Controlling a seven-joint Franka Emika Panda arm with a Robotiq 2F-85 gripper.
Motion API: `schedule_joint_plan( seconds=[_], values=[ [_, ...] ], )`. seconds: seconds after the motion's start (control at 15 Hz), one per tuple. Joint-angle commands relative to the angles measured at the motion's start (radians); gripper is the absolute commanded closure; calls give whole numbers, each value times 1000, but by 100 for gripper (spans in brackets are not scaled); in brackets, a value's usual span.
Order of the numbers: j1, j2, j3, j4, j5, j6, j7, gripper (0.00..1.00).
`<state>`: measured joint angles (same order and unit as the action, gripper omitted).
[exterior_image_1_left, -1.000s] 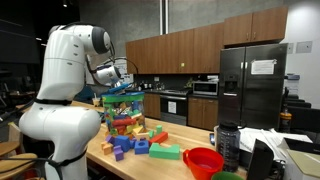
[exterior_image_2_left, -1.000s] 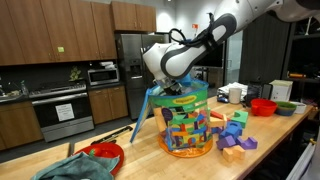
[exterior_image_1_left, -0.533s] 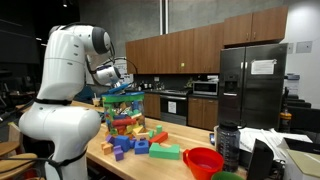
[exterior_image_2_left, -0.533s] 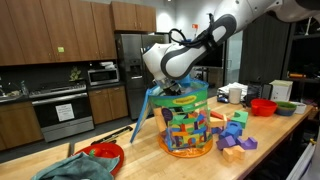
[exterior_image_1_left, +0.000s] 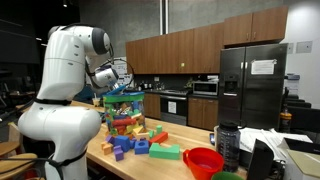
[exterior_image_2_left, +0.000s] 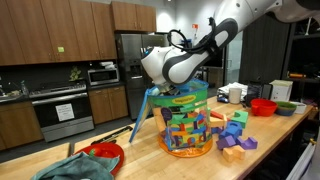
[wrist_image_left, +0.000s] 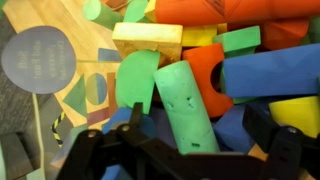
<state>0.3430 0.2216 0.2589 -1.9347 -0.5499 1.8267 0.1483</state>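
Note:
A clear tub (exterior_image_1_left: 122, 118) (exterior_image_2_left: 187, 128) heaped with coloured foam blocks stands on the wooden counter in both exterior views. My gripper (exterior_image_1_left: 118, 90) (exterior_image_2_left: 178, 93) hangs at the top of the heap. In the wrist view the gripper (wrist_image_left: 190, 150) is open, its dark fingers (wrist_image_left: 100, 152) standing wide to either side of a light green cylinder (wrist_image_left: 188, 108) that lies between them. Around the cylinder lie an orange arch block (wrist_image_left: 212, 75), a tan block (wrist_image_left: 147, 42), a green half-round (wrist_image_left: 135, 78) and blue blocks (wrist_image_left: 265, 75). Nothing is gripped.
Loose blocks (exterior_image_1_left: 135, 145) (exterior_image_2_left: 235, 135) lie on the counter beside the tub. A red bowl (exterior_image_1_left: 204, 160) and a dark bottle (exterior_image_1_left: 228, 143) stand further along. Another red bowl (exterior_image_2_left: 105, 153) sits near the counter's other end. A blue strip (exterior_image_2_left: 143, 115) leans on the tub.
The wrist has shifted slightly above the tub. The jaws stay open and the blocks have not moved.

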Motion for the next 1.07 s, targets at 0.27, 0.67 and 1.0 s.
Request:
schedule_joint_plan(
  seconds=[0.27, 0.67, 1.0],
  values=[
    [2, 12, -5, -13, -12, 29, 27, 0],
    [-7, 22, 6, -29, 92, 74, -52, 0],
    [-8, 32, 5, -32, 143, 101, -98, 26]
  ],
)
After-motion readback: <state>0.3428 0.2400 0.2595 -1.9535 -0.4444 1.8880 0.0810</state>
